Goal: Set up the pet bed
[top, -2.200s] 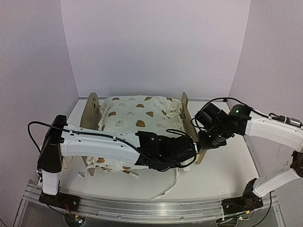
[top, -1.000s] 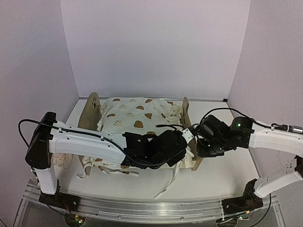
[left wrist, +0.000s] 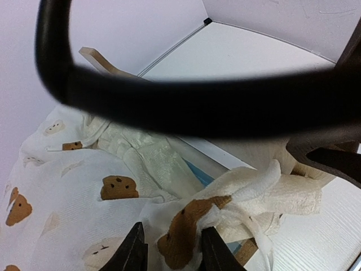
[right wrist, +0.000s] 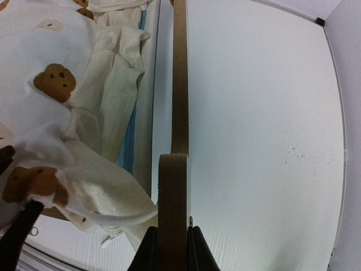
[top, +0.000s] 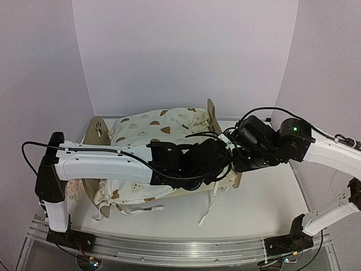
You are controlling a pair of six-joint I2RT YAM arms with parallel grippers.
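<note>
I am watching the pet bed [top: 213,114] sitting mid-tabletop [top: 265,192] under the soft quilt [top: 144,127]. I judge the plywood light and stiff, so my right hand [right wrist: 172,248] is pinching its end board [right wrist: 172,186]. My left hand [left wrist: 172,251] is straddling a quilt fold, and I cannot tell if it is gripping.

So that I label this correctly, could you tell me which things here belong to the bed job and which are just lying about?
In the job: pet bed, clamped by the right pincer; bear-print quilt, between the left pincer's fingers.
Lying about: pinkish pillow, partly hidden beside the left arm's base.
</note>
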